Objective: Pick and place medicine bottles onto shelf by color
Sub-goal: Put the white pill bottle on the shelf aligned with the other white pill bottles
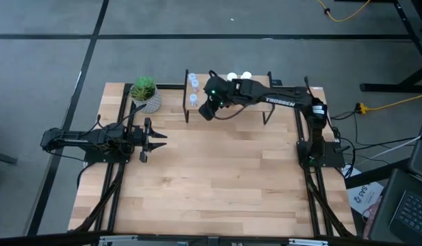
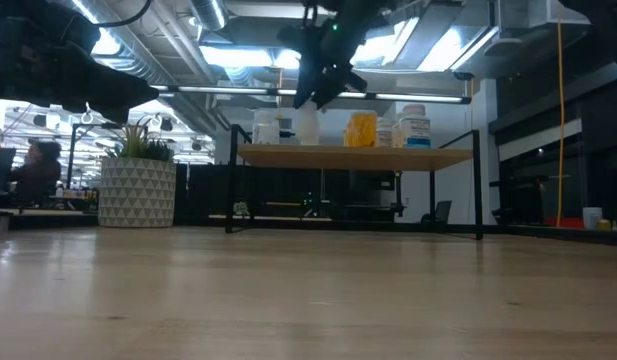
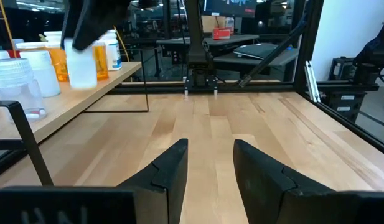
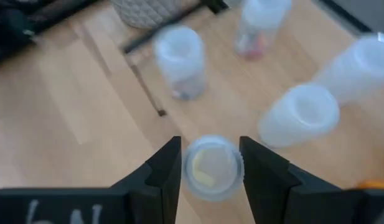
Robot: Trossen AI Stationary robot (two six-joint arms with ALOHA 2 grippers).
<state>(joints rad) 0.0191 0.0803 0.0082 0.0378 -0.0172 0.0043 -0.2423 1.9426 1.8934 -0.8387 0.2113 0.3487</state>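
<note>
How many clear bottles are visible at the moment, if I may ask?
4 clear bottles: three stand at the shelf's left end, one sits in the right gripper; the right arm may hide more.

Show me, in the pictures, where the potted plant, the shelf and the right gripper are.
potted plant (image 1: 145,93), high view, on its leaves.
shelf (image 2: 353,157), low view, on its front edge.
right gripper (image 4: 210,163), right wrist view, between its fingertips.

Grey floor (image 1: 46,61) with dark seam lines around a light wood table (image 1: 217,184). Orange cable (image 1: 347,12) at 1 o'clock, laptop (image 1: 410,208) at 4 o'clock. Low view: open ceiling, ducts (image 2: 158,55), bright light panels (image 2: 238,55), glass walls on black frames. Person (image 2: 33,170) seated at 9 o'clock, dark desks (image 3: 241,46) beyond
</note>
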